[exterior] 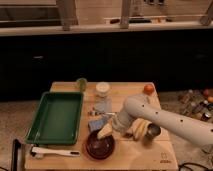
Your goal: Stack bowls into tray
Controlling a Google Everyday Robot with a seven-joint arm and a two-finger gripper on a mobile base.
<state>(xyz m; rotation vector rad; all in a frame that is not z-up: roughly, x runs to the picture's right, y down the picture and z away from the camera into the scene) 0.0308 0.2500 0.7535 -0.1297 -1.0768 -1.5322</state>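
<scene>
A wide, glossy dark red-brown bowl (100, 145) sits on the wooden table (65, 162) near its front edge, right of the green tray (56, 116). The tray lies on the left side of the table and looks empty. My gripper (106, 131) hangs at the end of the white arm (165, 121), directly over the bowl's far rim and reaching down to it. The arm comes in from the right.
A bunch of bananas (137, 128) and a metal cup (152, 132) lie under the arm. A blue sponge (95, 125), a clear cup (102, 105), a white container (102, 89), a green cup (81, 83) and an orange (148, 89) stand behind. A white brush (52, 151) lies front left.
</scene>
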